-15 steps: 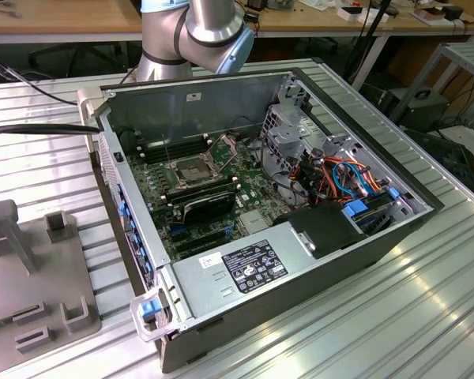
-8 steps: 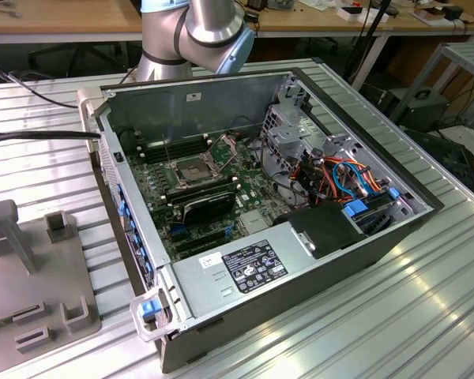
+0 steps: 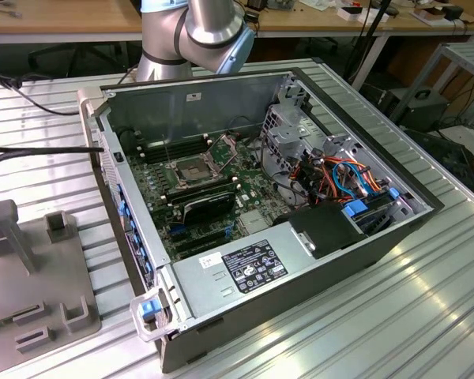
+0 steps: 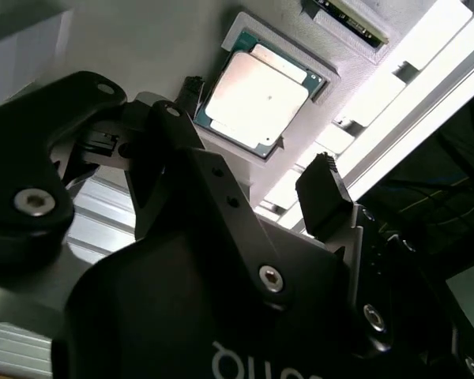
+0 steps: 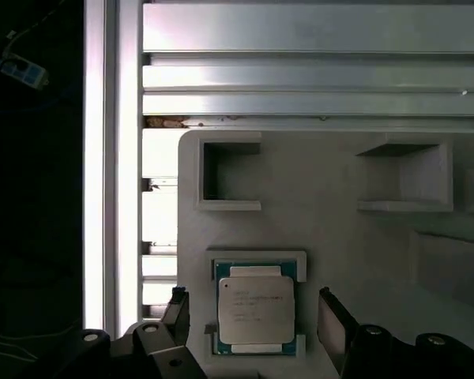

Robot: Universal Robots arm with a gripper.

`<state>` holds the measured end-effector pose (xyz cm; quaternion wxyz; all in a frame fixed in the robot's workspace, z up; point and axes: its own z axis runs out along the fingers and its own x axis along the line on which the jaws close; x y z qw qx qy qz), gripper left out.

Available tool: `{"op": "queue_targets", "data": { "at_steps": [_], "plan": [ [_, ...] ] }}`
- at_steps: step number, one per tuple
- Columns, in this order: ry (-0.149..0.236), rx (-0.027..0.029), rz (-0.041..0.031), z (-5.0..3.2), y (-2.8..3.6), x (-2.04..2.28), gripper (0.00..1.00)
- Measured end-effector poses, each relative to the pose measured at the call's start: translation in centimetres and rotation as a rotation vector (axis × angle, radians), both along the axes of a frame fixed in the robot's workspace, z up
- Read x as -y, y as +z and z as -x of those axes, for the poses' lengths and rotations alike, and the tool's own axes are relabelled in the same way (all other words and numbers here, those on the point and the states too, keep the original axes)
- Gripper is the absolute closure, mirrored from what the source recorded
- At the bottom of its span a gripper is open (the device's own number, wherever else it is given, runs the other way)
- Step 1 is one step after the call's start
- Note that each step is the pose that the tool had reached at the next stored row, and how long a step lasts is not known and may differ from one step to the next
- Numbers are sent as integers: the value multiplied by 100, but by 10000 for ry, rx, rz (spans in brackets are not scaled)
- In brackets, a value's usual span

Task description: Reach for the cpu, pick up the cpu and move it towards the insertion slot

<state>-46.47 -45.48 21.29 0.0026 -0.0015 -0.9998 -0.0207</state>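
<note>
Hand (image 5: 253, 309) facing downward, fingers (image 5: 176, 313) spread wide apart

The cpu (image 5: 255, 314) (image 4: 257, 99) is lying flat in both wrist views, a thin square chip with its pale silvery lid facing up and a narrow green edge showing around it. It is sitting squarely in a shallow recess of a pale grey holder (image 5: 340, 237), with raised lips hugging its corners. Nothing is touching it.

The insertion slot (image 3: 191, 170) is showing in the exterior view, lying face up on the green motherboard (image 3: 162, 193) inside the open computer case (image 3: 189, 103). Its silvery metal frame is ringing a dark square centre. It is sitting toward the exterior view's left of the board.
</note>
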Motion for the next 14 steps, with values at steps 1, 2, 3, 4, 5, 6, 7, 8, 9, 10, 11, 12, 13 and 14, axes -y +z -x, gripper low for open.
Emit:
{"op": "queue_targets", "data": {
  "at_steps": [1,2,3,4,5,6,7,8,9,10,11,12,13,14],
  "plan": [
    [-13,0,0,-1,-16,2,25],
    [-22,1,1,-3,-37,4,25],
    [-28,0,1,-4,-54,4,25],
    [-33,0,4,-4,-74,5,25],
    [-36,0,13,-5,-90,5,25],
    [-39,0,25,-5,-103,6,25],
    [-42,0,45,-6,-116,7,25],
    [-47,1,71,-6,-131,6,25],
    [-54,0,118,-5,-149,6,25],
    [-55,1,152,-5,-160,5,25],
    [-55,0,194,-5,-171,5,25],
    [-56,0,245,-5,-182,4,25],
    [-56,0,277,-7,-192,2,25],
    [-57,-1,283,-10,-200,-1,25]
  ]
}}
